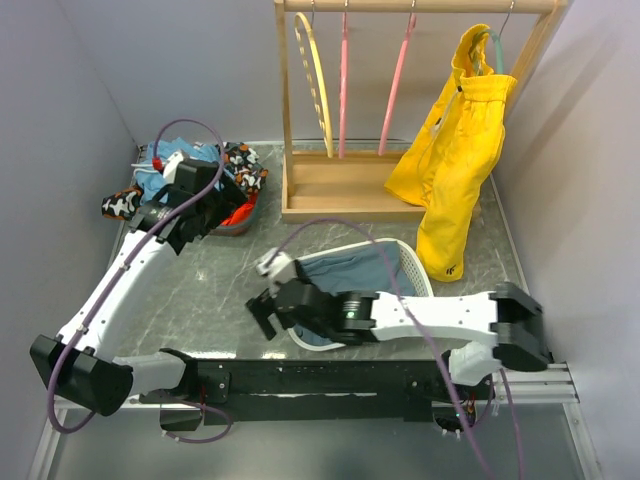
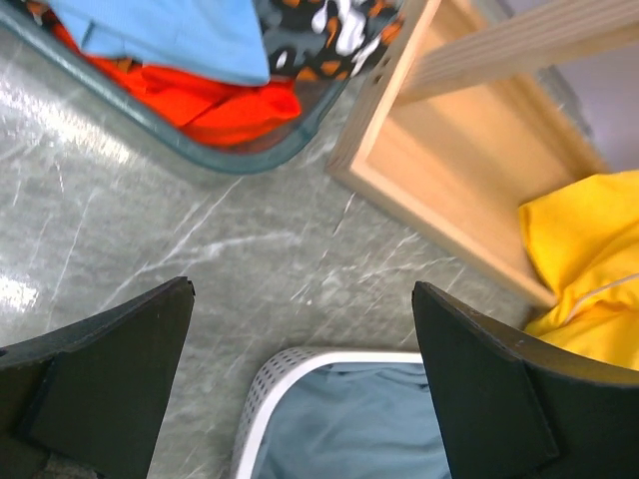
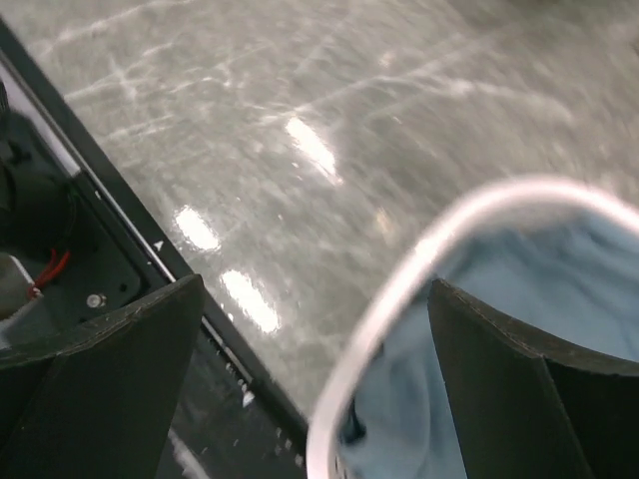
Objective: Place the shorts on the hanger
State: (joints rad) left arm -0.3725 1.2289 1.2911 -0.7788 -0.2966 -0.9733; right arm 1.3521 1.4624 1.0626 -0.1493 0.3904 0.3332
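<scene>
Top external view: nearest us, we see the right hand (image 1: 262,315) spread wide and empty over the white basket's (image 1: 415,268) left rim. Farther off, our left hand (image 1: 192,228), equally spread, hovers beside the grey bin (image 1: 240,226) in the surface's far-left corner, where the shorts (image 1: 152,181) lie. The hanger (image 1: 397,88) hangs on the rack (image 1: 330,190) at the far edge.

Bright, even overhead light filled the scene. White glare streaked the glossy counter (image 3: 310,150) in the right wrist view, which was motion-blurred. The other two views were sharp, with soft shadows.
</scene>
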